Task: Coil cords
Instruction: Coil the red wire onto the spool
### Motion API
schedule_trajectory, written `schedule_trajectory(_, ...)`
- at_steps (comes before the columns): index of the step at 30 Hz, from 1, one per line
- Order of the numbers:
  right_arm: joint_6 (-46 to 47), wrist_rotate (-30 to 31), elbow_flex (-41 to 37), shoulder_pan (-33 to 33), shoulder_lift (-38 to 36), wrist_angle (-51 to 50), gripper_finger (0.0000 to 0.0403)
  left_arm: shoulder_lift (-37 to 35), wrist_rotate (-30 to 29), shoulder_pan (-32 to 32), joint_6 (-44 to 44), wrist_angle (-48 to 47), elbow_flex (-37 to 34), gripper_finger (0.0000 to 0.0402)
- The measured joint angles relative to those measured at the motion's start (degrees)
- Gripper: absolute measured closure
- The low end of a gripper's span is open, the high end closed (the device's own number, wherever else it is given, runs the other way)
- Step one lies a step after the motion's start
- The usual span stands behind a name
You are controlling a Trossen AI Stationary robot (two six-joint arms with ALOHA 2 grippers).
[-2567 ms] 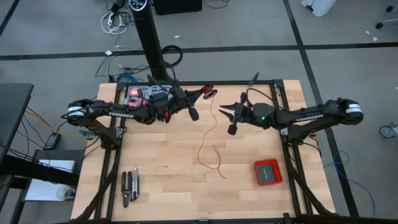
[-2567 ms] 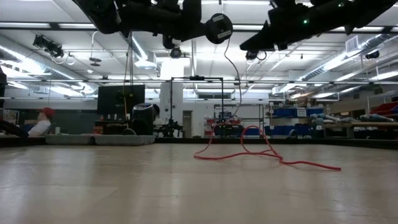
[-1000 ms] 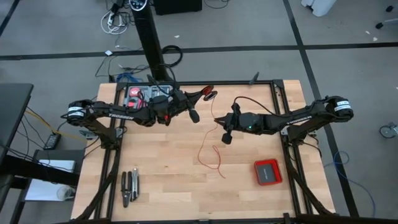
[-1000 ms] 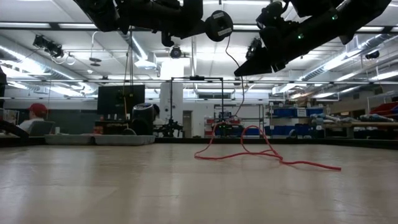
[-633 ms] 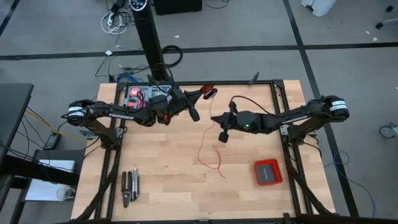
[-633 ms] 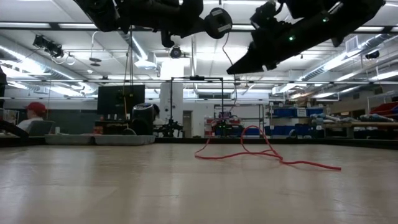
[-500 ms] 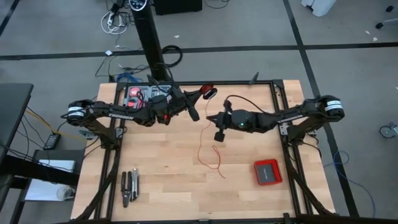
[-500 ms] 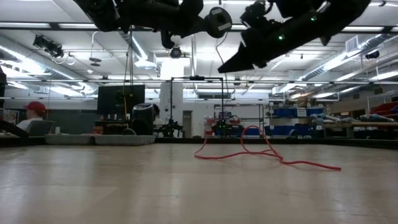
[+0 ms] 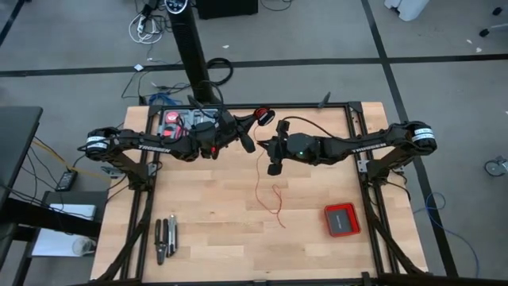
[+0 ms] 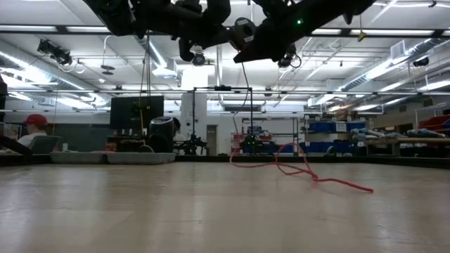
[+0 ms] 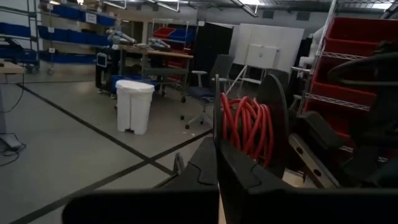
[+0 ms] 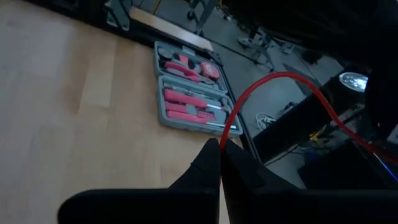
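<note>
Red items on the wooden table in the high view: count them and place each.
2, excluding the tool kit's red-handled tools: the thin red wire trailing over the table's middle, and the flat red square box near the right edge. Others may hide under the arms.

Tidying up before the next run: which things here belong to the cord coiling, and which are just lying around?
In use:
- red wire
- black spool, held by left tool
- right tool, shut on the wire

Lying about:
- red box
- pliers
- grey tool kit
</note>
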Motion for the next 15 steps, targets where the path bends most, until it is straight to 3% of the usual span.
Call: schedule_trajectory(15, -0.1, 2.2, 6.2, -0.1, -2.9, -10.4, 0.0403, 0.0, 0.0, 0.0, 2.6, -3.7, 0.0, 0.0402)
